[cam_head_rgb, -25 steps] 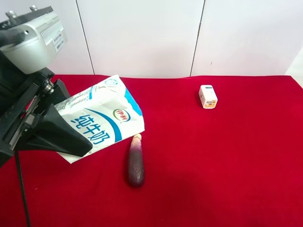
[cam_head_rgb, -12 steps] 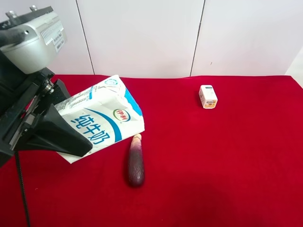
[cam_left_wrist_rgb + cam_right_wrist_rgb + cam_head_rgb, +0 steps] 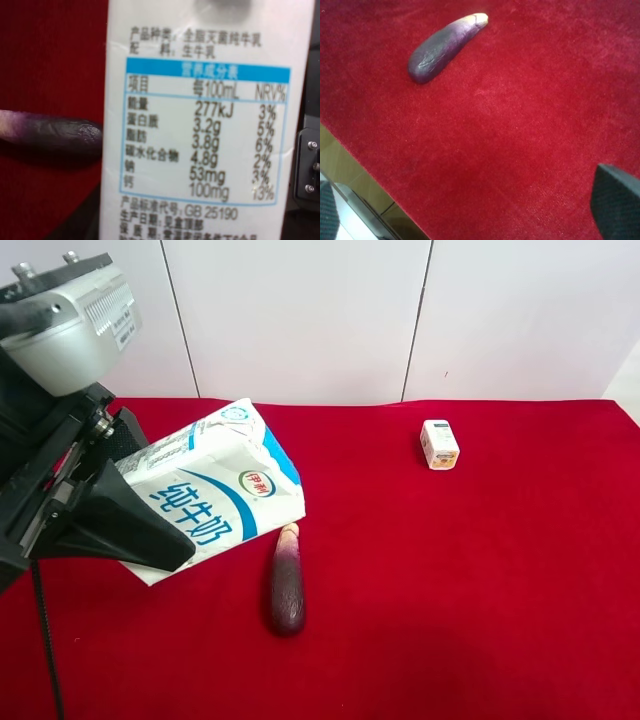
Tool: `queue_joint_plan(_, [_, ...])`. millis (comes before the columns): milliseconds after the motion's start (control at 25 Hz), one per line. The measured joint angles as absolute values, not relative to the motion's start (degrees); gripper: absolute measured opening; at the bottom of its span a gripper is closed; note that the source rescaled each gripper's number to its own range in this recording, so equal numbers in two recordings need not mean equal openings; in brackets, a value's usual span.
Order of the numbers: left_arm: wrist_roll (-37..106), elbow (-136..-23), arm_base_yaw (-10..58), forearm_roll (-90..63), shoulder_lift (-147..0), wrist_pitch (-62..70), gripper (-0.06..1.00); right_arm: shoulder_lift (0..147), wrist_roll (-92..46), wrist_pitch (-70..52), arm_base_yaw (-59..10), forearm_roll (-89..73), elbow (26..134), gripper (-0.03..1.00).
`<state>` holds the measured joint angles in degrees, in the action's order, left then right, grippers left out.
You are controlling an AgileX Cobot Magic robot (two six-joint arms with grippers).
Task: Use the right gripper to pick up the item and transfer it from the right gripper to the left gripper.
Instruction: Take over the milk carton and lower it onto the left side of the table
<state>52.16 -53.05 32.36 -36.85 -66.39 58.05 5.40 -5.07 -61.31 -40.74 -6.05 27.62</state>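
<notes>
Carton (image 3: 215, 485) is in the L jaws at the scene's left, tilted, free end pointing right and far. The L arm (image 3: 60, 390) comes in from the left edge. One dark pad (image 3: 130, 525) lies flat across the printed face near the low end. The other side of the grip is hidden, but the L wrist cam is filled w/ the nutrition panel, so I read the jaws as closed on it. Can't tell whether its low corner touches the bench (image 3: 480, 570) or hangs just above. R jaws are wide and empty: one tip (image 3: 615, 200) sits at one edge of the R wrist cam, what looks like the other tip at the opposite edge, only red cloth and the eggplant (image 3: 442, 47) between. So I'd judge the handover done, or as good as.

Handling, my guess:
- It's a coated paperboard milk carton, so smooth and a bit slick.
- The walls will dent if I squeeze hard.
- If full it's heavy for its grip, and the liquid will slosh.
- Held near one end w/ a long overhang, it'll want to pivot in the pads, so slow moves only.
- Best hold is across the two broad flat faces around mid-body, pads square on. Avoid corners and the folded top end.

The eggplant lies on the bench just right of the carton, on the near side. A small box (image 3: 439, 444) is far right, well apart.
</notes>
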Motion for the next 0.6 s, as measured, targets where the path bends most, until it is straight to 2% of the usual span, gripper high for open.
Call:
queue_joint_plan(240, [52.16,-53.05,32.36,-36.85,-66.39,58.05,0.00,5.40,-5.07,-61.31,-38.29,-6.05,27.62,1.00])
queue_joint_plan(600, [52.16,-53.05,32.36,-36.85,-66.39,57.95,0.00,2.19,-5.07,-61.25,-16.73,-6.01,27.48,1.00])
